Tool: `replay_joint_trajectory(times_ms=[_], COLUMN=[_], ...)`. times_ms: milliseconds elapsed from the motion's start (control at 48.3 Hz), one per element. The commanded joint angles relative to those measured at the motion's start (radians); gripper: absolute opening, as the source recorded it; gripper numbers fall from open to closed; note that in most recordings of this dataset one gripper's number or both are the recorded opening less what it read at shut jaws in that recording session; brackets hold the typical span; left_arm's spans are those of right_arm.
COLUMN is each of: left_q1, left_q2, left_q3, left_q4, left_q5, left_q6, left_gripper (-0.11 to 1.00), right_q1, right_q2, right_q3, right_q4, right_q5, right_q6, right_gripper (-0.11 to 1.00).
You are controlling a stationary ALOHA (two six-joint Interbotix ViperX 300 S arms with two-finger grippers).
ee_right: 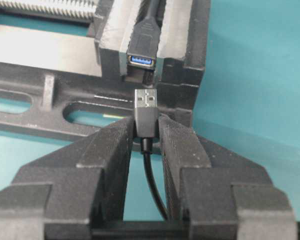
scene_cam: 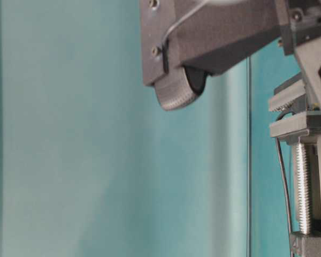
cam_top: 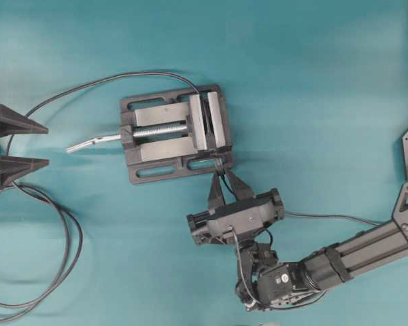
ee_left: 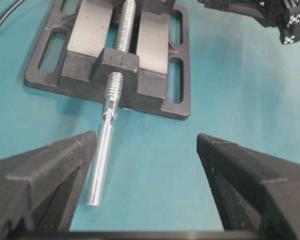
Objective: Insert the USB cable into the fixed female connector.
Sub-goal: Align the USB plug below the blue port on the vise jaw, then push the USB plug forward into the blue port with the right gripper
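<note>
**A:** USB cable (ee_right: 145, 112) first, since it sits nearest the right wrist camera. Where is it?

**B:** Pinched between the two fingers of the right gripper (ee_right: 146, 131), which is closed on the black plug body. The silver tip sticks out past the fingertips, and the thin cord trails back between the fingers toward the wrist. My guess is the plug is held by its body so the metal tip stays free to enter.

**A:** Which way does it point?

**B:** Its long axis runs straight away from the camera, tip leading, toward the fixed female connector (ee_right: 141, 56). The blue-lined mouth faces back at the plug, just beyond the tip. They look close but apart, and roughly in line; the plug may sit slightly low.

**A:** Why is the socket up there?

**B:** It is clamped between the jaws of the vise (ee_right: 186, 60), presumably so it cannot slide when the plug pushes in. Its own cable leaves from the far end.

**A:** And farther off?

**B:** From overhead, the left gripper (cam_top: 17, 145) rests at the desk's (cam_top: 313, 81) left edge, fingers spread wide, holding nothing, well apart from the vise. The silver handle rod (ee_left: 101, 165) points toward it.
</note>
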Motion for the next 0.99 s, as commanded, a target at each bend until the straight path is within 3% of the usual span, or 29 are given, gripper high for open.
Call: replay_joint_trajectory(times_ms=[0, 973], left_q1=[0.002, 0.002], left_q2=[0.008, 0.008], left_q3=[-0.015, -0.015], left_q4=[0.002, 0.002], left_q5=[-0.005, -0.006], left_q6=[-0.011, -0.011], left_gripper=[1.0, 1.0], right_q1=[-0.009, -0.035], right_q2=[-0.017, -0.005], right_q3=[-0.026, -0.06], right_q4=[0.002, 0.002], right_q5=[-0.011, -0.021], right_q6=[-0.002, -0.008], right_gripper=[0.2, 0.2])
